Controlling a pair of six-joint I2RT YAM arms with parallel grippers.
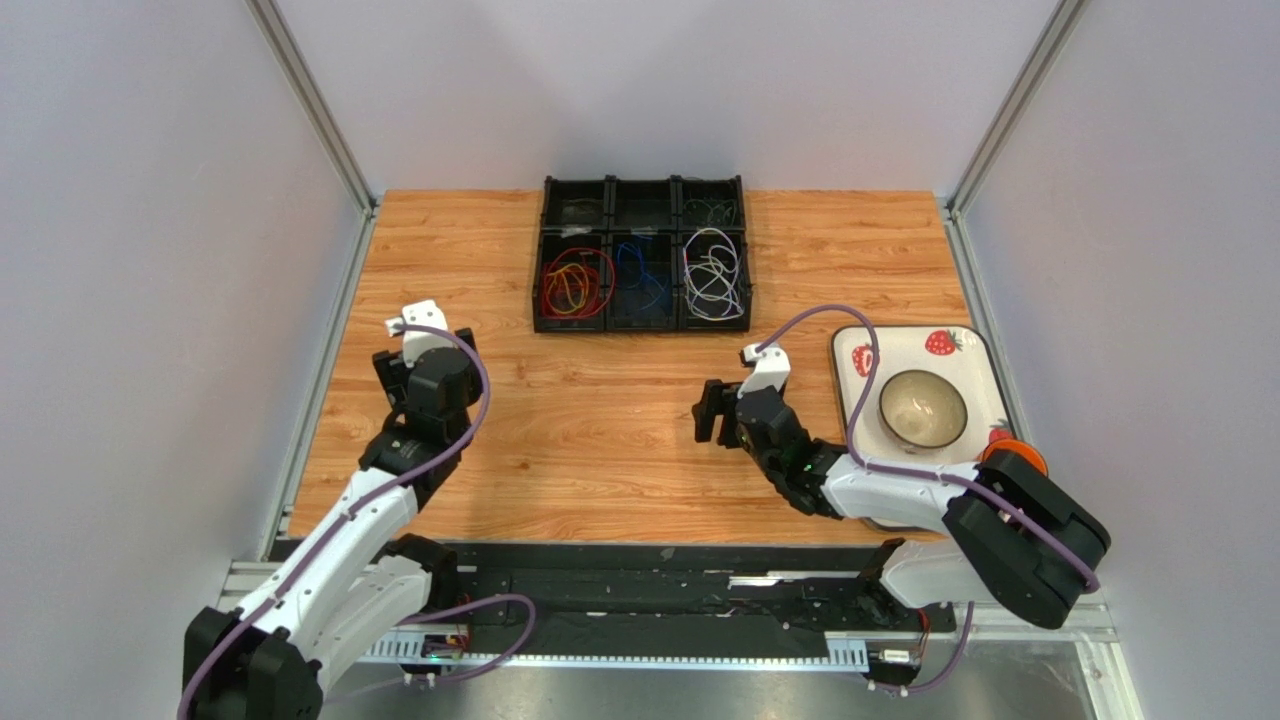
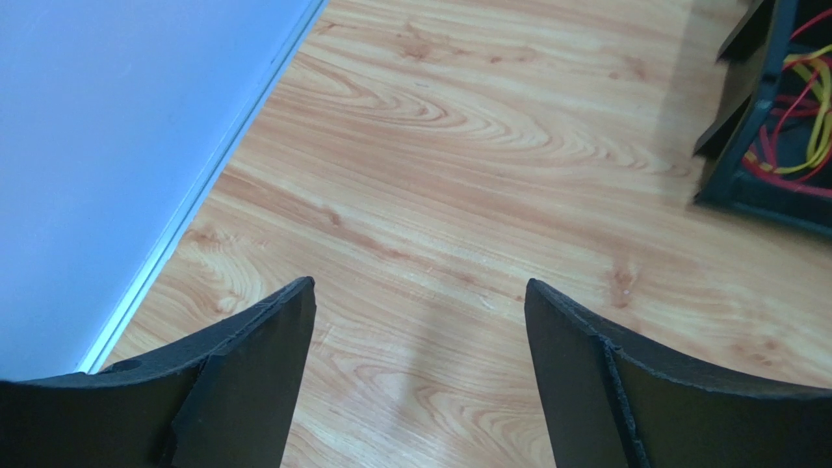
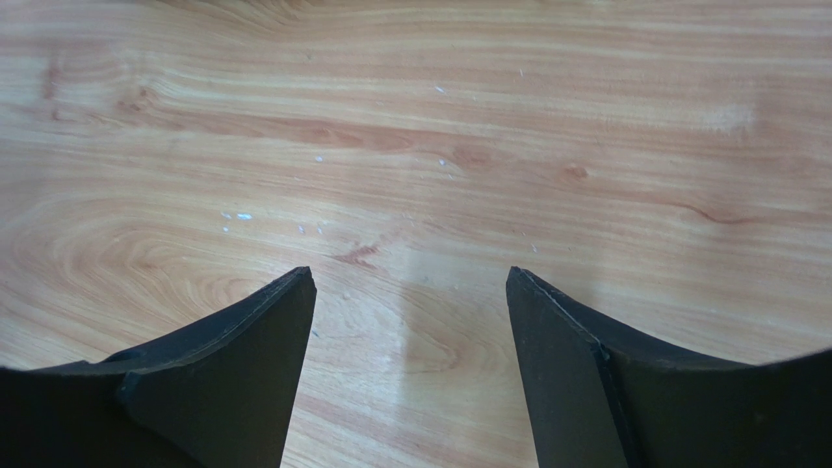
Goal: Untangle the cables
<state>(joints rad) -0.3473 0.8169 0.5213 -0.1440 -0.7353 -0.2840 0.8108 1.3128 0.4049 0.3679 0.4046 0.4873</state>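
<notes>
Top external view: the red and yellow cables (image 1: 576, 282), blue cables (image 1: 643, 278) and white cables (image 1: 715, 278) lie in the near row of a black compartment tray (image 1: 609, 323) at the far middle of the wooden surface (image 1: 601, 450). Red and yellow are in the left compartment, blue in the middle and white in the right. Each bundle is a heap of loose loops. The white heap is drawn out along its compartment, near to far. The red and yellow loops are rounder.

Both arms are well apart from the tray. The left arm reaches up the left side of the surface, its wrist aimed toward the far edge. Its left fingers (image 2: 244, 370) stand wide apart over bare wood, with nothing between them. In the left wrist view the tray's near left corner shows at the upper right, red and yellow strands inside it.

The right arm stretches from the near right corner toward the middle, its wrist aimed leftward. Its right fingers (image 3: 234, 370) are likewise spread over bare wood, gripping nothing. Beside this arm sits a strawberry-printed plate (image 1: 962, 348) carrying a bowl (image 1: 921, 408).
</notes>
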